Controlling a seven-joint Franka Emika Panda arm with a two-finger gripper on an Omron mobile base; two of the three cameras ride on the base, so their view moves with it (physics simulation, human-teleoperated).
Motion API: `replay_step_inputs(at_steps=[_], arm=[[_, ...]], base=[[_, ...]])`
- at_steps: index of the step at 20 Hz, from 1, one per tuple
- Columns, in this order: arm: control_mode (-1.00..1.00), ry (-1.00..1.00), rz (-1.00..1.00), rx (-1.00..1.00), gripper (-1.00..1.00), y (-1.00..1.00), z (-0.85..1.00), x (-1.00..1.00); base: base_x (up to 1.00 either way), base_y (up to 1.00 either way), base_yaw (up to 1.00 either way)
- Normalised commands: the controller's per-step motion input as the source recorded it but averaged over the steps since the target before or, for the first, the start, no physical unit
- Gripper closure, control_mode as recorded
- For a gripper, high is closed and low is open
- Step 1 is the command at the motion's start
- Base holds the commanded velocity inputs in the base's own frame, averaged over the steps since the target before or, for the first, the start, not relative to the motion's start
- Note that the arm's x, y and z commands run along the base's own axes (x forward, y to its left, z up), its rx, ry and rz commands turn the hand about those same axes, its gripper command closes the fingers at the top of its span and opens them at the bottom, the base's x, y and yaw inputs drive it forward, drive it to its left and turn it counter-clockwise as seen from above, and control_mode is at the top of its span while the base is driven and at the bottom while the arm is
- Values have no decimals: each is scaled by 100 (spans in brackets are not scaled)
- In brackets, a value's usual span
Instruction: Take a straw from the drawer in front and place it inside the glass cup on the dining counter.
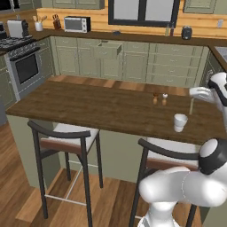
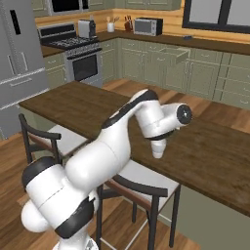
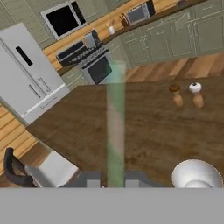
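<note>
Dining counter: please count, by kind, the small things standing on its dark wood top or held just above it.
Translucent whitish glass cup: 1
Small brown-and-white shakers: 2
Thin pale green straw, held upright in the shut gripper above the dark brown wood-plank dining counter: 1
Total: 4
</note>
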Motion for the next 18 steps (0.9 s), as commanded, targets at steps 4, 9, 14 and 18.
replay_step_inputs(at_steps=[4,9,14,18], arm=[[-100,-1,30,-2,100,0,-16,9],[-100,-1,16,-1,100,-5,-26,1],[-100,-11,13,0,100,-1,-35,30],[-100,-12,5,0,100,0,-21,28]], base=[[0,0,0],[0,0,0],[0,0,0],[0,0,0]])
